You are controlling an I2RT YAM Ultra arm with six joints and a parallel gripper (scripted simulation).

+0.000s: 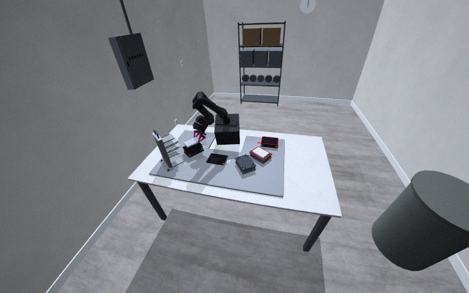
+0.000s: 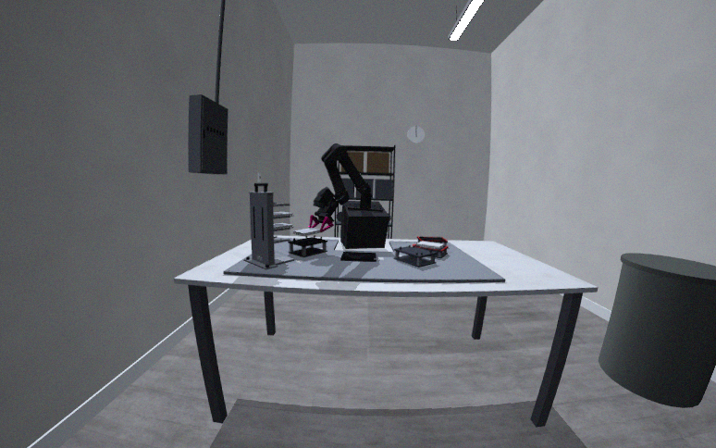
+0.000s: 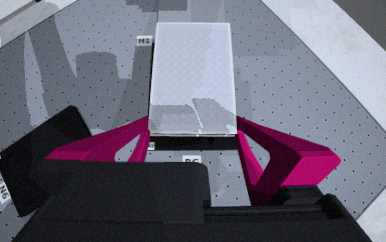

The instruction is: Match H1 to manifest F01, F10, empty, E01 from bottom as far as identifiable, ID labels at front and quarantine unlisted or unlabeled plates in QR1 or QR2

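My gripper (image 3: pixel 192 121) is shut on the short end of a white plate (image 3: pixel 192 77) and holds it level, a little above the regrip nest RG (image 1: pixel 192 149). The plate's top is blank white; I see no label on it from here. In the top and exterior views the plate (image 2: pixel 307 230) hangs clear of the nest (image 2: pixel 307 245), with the pink fingers (image 2: pixel 320 224) behind it. The plate hotel H1 (image 1: pixel 165 151) stands at the left end of the mat, its shelves facing the plate (image 1: pixel 191 141). I cannot read what sits in its slots.
The flat black nest N6 (image 1: pixel 217 158) lies right of RG. A black block nest (image 1: pixel 245 163) stands mid-mat. Two red quarantine nests sit at the right: one holds a white plate (image 1: pixel 260 153), the other (image 1: pixel 269 140) looks dark. The arm's base box (image 1: pixel 227 129) is behind.
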